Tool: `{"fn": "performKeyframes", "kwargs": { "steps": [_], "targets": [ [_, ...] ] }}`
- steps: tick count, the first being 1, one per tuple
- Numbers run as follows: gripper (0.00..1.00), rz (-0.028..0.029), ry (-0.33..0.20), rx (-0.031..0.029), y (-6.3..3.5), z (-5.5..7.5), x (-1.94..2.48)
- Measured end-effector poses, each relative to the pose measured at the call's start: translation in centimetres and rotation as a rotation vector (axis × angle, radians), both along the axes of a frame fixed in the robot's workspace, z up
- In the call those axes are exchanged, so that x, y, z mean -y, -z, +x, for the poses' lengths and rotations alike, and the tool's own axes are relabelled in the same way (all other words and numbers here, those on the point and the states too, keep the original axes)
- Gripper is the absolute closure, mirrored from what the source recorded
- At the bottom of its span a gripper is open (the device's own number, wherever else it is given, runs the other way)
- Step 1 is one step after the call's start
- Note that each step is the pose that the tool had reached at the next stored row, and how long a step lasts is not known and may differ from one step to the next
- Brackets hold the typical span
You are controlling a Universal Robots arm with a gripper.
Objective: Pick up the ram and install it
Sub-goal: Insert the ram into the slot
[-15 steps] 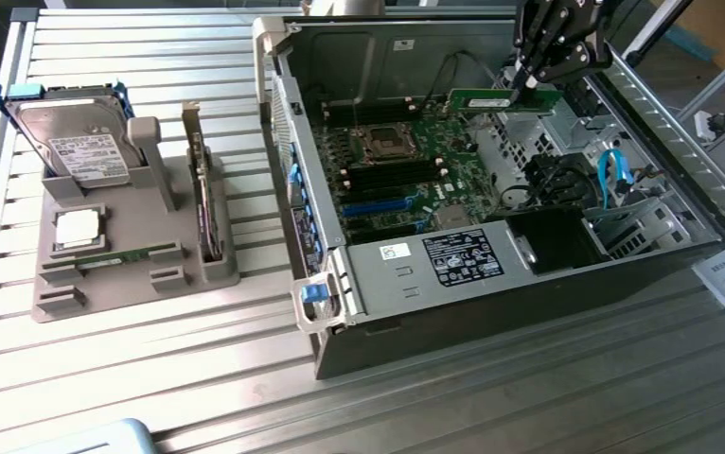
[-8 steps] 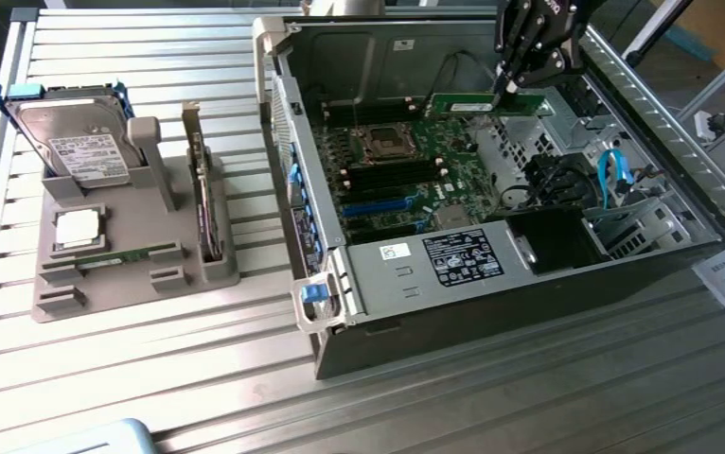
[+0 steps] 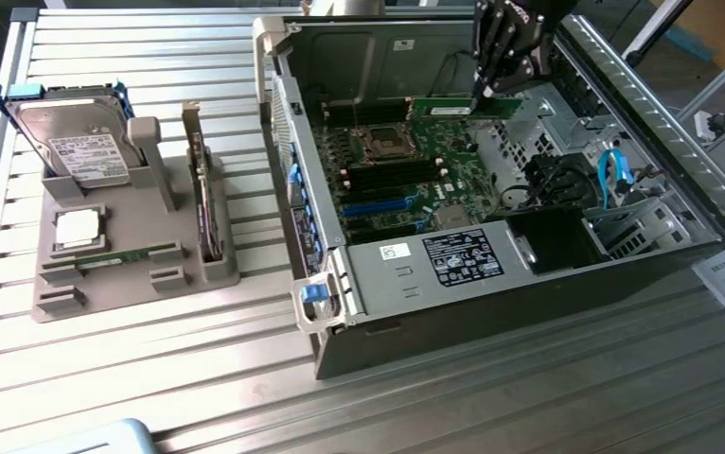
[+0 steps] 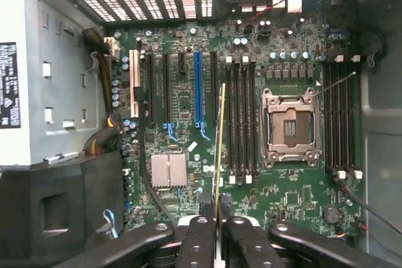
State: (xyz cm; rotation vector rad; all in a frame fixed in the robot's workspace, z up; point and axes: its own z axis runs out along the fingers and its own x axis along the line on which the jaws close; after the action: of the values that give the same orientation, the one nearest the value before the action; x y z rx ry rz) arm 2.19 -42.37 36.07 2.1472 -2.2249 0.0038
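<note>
- The gripper (image 3: 489,93) (image 4: 218,210) hung over the far part of the open computer case (image 3: 290,142), which lay on its side on the slatted metal table (image 3: 527,397).
- Its fingers (image 4: 201,236) were closed against the two faces of the ram (image 3: 464,108) (image 4: 219,142), pinching it near the middle.
- The ram was held clear of the motherboard (image 3: 400,180) (image 4: 182,101) and was not seated in any slot.
- In the exterior view the ram lay level, its long edge running across the far end of the board.
- In the wrist view the ram appeared edge-on, parallel to the black memory slots (image 4: 242,123) and just beside them.
- The empty processor socket (image 3: 380,144) (image 4: 289,127) sat on the other side of those slots from the ram.
- A grey holder (image 3: 110,284) stood on the table at the exterior view's left, well apart from the case.
- The holder carried a hard drive (image 3: 79,142) at its far end, a square silver chip (image 3: 79,229), a second green stick (image 3: 129,257) and an upright card (image 3: 199,189).
</note>
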Motion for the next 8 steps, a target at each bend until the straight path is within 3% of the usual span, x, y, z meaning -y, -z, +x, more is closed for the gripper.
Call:
{"fn": "performKeyframes", "kwargs": {
  "steps": [8],
  "targets": [
    [0.86,-0.0001,0.000,0.0000,2.56,-2.5,-0.86]
  ]
}}
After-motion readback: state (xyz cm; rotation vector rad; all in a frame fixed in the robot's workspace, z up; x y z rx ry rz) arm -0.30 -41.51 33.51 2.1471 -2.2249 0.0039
